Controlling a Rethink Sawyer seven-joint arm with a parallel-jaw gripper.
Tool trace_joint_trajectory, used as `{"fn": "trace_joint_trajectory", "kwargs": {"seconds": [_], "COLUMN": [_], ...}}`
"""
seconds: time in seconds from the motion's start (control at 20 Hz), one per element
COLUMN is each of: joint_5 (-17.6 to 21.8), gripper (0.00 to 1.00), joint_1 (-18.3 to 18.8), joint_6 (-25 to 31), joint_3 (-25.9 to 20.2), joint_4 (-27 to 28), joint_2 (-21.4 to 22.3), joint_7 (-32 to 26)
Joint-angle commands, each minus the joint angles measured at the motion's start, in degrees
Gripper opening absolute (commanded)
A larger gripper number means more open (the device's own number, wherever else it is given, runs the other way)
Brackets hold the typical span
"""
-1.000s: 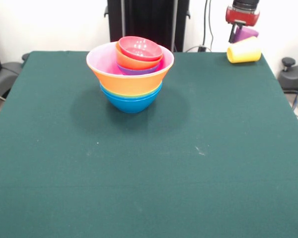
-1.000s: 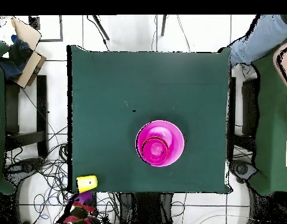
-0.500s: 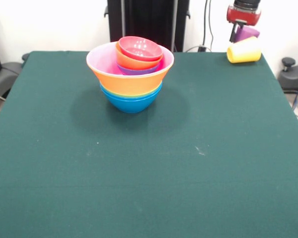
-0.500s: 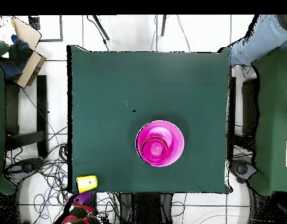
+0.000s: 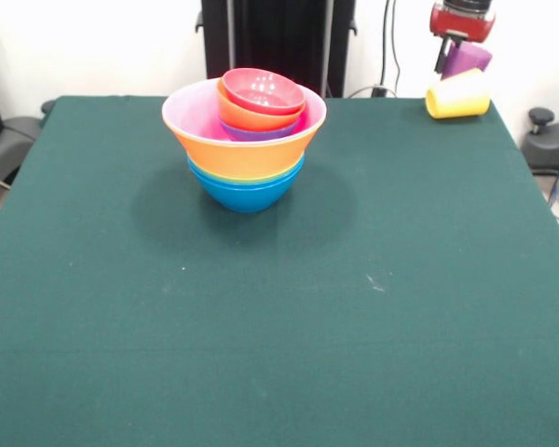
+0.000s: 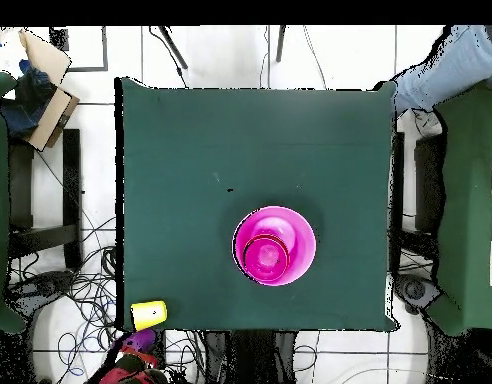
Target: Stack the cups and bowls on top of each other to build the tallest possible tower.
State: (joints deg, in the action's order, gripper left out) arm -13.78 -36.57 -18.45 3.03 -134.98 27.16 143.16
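— While the tower [image 5: 245, 140] stood finished as far as the bowls went, blue at the base, the wide orange and pink above and the small red ones on top, where was the arm?

— Off at the far corner of the tabletop [image 5: 279, 307], well apart from the stack. The pincer [image 5: 458, 48] hung there with the purple cup [image 5: 465, 59] under its red head, lifted clear of the cloth. It looked to be holding that cup, though I could not make out the fingers themselves.

— And the yellow cup [image 5: 457, 94]?

— Lying on its side at the corner edge, just below the purple one and perhaps touching it; I could not tell. From above it showed at the table's corner [image 6: 148, 314], with the purple cup [image 6: 139, 342] just beyond the edge.

— So which step was that?

— To my mind, the cups' turn. The bowls were nested and only the two tumblers remained.

— What did the next move need?

— I judged it needed a carry across to the stack and a level, centred lowering into the topmost small bowl, since a tall cup set down tilted could tip off.
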Motion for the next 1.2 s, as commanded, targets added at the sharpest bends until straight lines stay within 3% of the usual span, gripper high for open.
{"fn": "trace_joint_trajectory", "kwargs": {"seconds": [0.05,1.2], "joint_5": [-1.5,3.0], "gripper": [0.00,0.00], "joint_1": [1.2,6.4], "joint_6": [6.5,5.8], "joint_3": [-2.5,-1.9], "joint_4": [7.0,8.2], "joint_2": [2.3,2.3], "joint_7": [4.0,1.7]}}
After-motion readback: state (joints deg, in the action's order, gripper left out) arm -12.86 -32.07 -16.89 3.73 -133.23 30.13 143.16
